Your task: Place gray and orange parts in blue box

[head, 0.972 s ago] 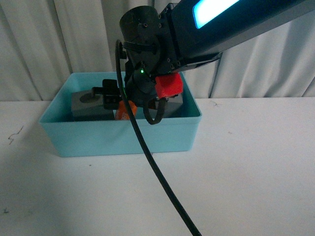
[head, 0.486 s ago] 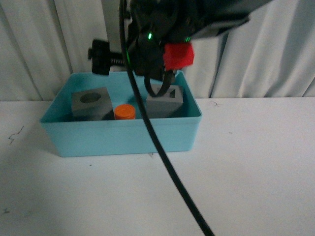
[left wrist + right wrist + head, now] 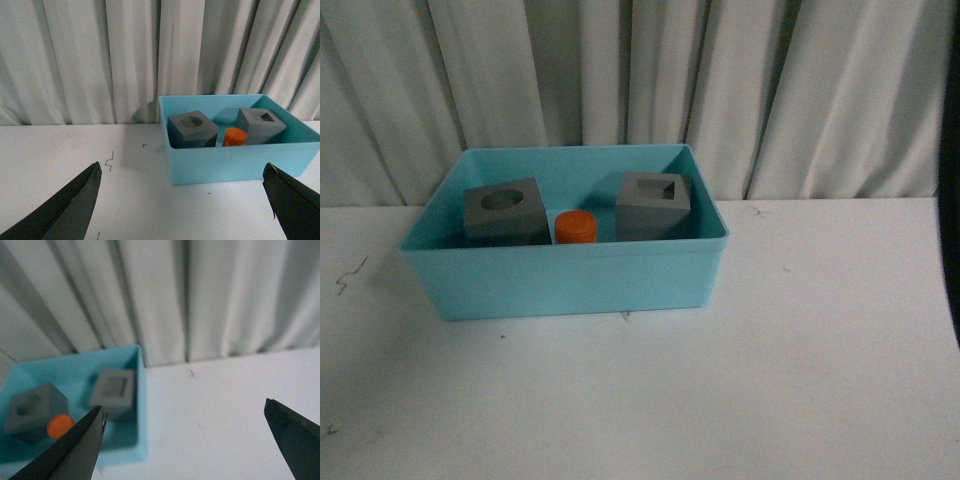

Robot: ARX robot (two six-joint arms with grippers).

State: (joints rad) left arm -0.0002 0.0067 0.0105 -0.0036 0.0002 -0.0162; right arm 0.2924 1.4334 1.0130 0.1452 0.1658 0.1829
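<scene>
All three parts sit inside the light turquoise-blue rectangular plastic box point(image 3: 565, 275), which stands on the white desk point(image 3: 720, 380) toward its far edge, just in front of the pale pleated curtain point(image 3: 770, 90). The matte gray cube with the round recess point(image 3: 503, 211) rests at the box's left end, the matte gray cube with the square recess point(image 3: 653, 205) at its right end, and the small orange cylinder point(image 3: 576, 227) stands between them, near both; whether it touches either I cannot tell. Only a dark part of my right arm shows at the right edge of the front view. My left end effector point(image 3: 182, 200) is released, its two dark fingers spread wide with nothing between them, looking across the bare desk at the box from the side. My right end effector point(image 3: 195, 440) is likewise spread wide and empty, raised high above the desk and clear of the box, with both cubes and the cylinder in view. I judge the placing step finished: nothing gray or orange lies on the desk outside the box in any view, so the task looks complete. What remains, as I read it, is only to keep both arms clear of the box walls and settle into a resting pose without nudging the box.
</scene>
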